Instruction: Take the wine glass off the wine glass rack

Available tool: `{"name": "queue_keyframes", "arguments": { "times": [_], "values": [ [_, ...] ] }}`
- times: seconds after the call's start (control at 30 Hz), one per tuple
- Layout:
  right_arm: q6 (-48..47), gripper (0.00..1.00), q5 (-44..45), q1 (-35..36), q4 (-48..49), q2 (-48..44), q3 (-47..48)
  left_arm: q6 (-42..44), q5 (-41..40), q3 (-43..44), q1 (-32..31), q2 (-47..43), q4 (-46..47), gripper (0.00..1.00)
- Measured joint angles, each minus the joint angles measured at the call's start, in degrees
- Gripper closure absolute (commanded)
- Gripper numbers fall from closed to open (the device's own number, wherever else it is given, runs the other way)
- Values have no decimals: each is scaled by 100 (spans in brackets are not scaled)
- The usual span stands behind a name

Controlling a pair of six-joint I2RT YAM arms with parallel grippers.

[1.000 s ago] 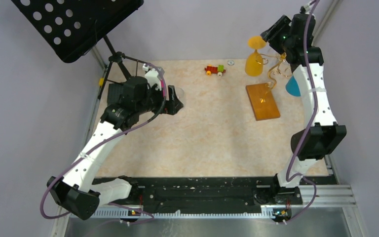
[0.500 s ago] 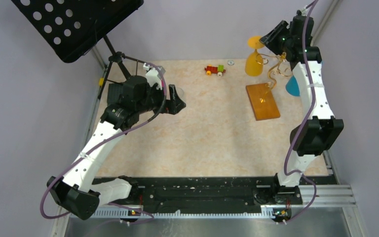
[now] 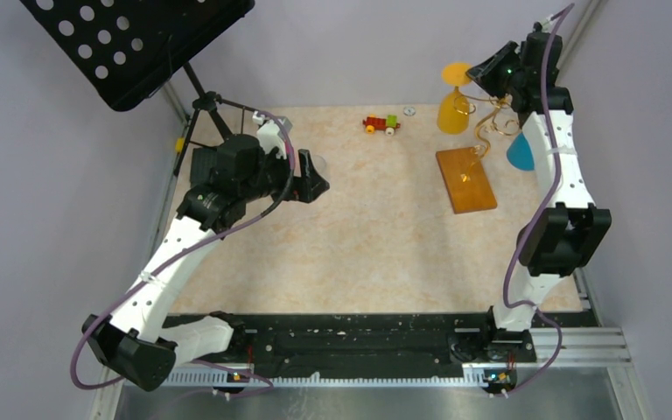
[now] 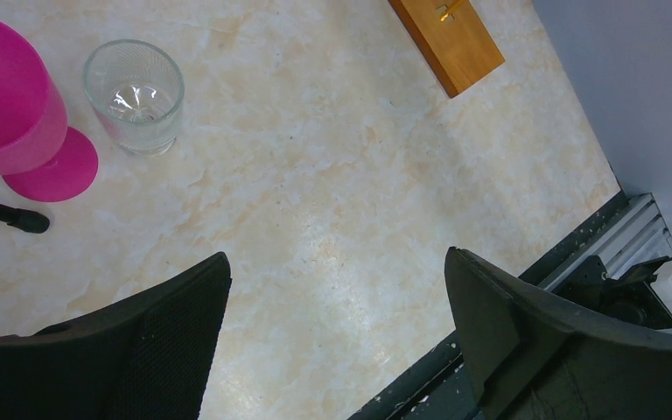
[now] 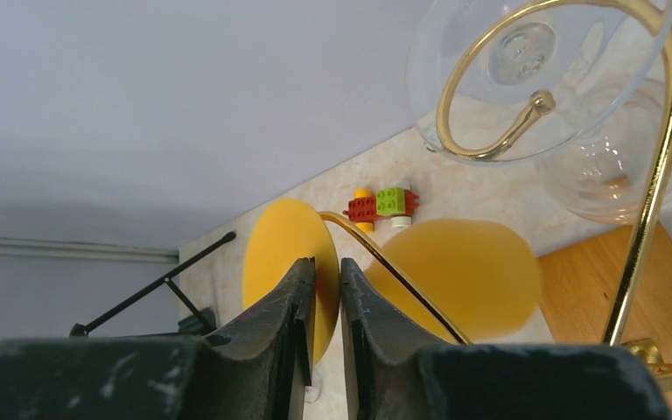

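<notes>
Far right of the surface (image 3: 376,227), the yellow wine glass (image 3: 451,112) hung foot-up on the gold wire rack (image 3: 467,185). The right pincer (image 5: 325,267) sat at the edge of its foot, drawn nearly together, apparently clamped across it. The left pincer (image 4: 337,255) gaped, well apart.

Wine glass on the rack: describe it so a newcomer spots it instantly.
At the table's far right stands a gold wire rack on a wooden base. The wine glass hangs upside down from it, foot pinched by the right hand. It alone is amber-yellow; the neighbouring glass is clear.
</notes>
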Motion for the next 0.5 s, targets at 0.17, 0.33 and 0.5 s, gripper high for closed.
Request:
{"name": "queue_keyframes", "arguments": {
  "times": [0.17,0.33,0.5],
  "values": [
    [13,98,-20,-4,149,0,0,0,0,-17,0,-22,7,5],
    [87,100,-92,-2,398,-59,-131,0,0,-31,0,-22,9,5],
    [345,100,-240,-35,1012,-341,-767,-4,2,-90,0,-59,39,4]
  ]
}}
